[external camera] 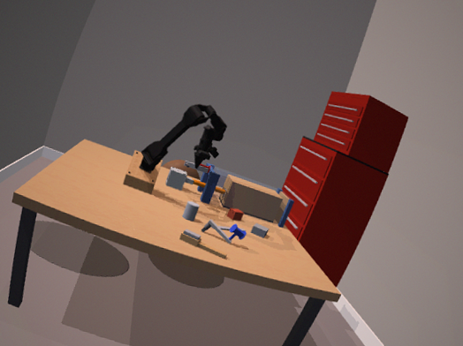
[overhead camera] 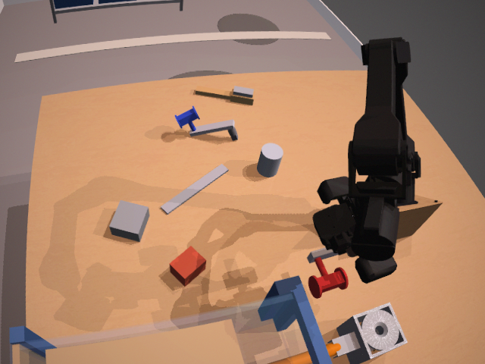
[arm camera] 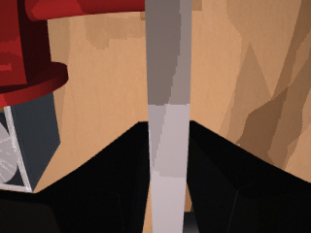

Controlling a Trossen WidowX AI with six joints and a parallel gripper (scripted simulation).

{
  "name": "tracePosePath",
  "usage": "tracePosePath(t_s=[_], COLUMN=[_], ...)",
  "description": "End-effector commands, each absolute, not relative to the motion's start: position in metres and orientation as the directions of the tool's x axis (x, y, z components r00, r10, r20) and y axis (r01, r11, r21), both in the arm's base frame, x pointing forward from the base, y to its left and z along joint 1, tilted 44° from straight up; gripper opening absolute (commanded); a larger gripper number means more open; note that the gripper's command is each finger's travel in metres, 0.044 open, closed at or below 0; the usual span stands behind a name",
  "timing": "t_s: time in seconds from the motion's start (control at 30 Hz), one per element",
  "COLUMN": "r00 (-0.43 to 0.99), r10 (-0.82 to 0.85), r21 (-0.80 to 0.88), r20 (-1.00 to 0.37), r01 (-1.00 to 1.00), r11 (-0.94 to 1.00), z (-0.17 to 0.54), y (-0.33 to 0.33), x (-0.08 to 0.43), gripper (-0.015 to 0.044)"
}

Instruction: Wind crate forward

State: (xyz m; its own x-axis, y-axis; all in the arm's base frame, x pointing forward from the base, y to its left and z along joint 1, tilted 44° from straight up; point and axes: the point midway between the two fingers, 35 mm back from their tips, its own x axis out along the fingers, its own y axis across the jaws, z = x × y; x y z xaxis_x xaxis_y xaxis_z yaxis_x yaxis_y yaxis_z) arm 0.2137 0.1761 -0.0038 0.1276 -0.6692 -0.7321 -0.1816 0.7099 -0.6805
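My gripper (arm camera: 165, 132) (external camera: 197, 166) is shut on the grey bar of the red-gripped crank handle (arm camera: 168, 73) (overhead camera: 323, 254), above the bench. Its red grip (overhead camera: 328, 283) (arm camera: 36, 49) sticks out sideways. The key end is mostly hidden by the fingers and arm. The winch (overhead camera: 380, 340) (external camera: 176, 178) stands beyond the red grip, not under the gripper; its round top hole (overhead camera: 380, 329) is uncovered. An orange strap (overhead camera: 309, 357) (external camera: 202, 184) runs to the tan crate (overhead camera: 148, 340) (external camera: 250, 197), which looks flat, its front back from the blue mouth frame (overhead camera: 309, 317) (external camera: 209, 187).
A blue-gripped crank (overhead camera: 188, 117) (external camera: 237, 231), brush (overhead camera: 242, 97), grey cylinder (overhead camera: 269, 160) (external camera: 190, 210), flat bar (overhead camera: 194, 189), grey block (overhead camera: 129, 220) and red block (overhead camera: 188, 265) (external camera: 235, 214) lie on the bench. The blue mouth frame stands between the winch and the crate.
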Motion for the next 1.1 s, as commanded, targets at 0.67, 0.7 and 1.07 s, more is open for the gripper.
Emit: tracePosePath(t_s=[0.67,0.7,1.07], r00=[0.07,0.065,0.028], r10=[-0.38,-0.357,-0.192], r21=[-0.386,-0.362,-0.194], r20=[-0.922,-0.932,-0.981], r01=[-0.213,-0.214,-0.22], r11=[0.898,0.907,0.956], z=[-0.0009,-0.0009,-0.0009], y=[0.1779,0.1778,0.1775], x=[0.2156,0.2156,0.2159], gripper=[0.0,0.0,0.0])
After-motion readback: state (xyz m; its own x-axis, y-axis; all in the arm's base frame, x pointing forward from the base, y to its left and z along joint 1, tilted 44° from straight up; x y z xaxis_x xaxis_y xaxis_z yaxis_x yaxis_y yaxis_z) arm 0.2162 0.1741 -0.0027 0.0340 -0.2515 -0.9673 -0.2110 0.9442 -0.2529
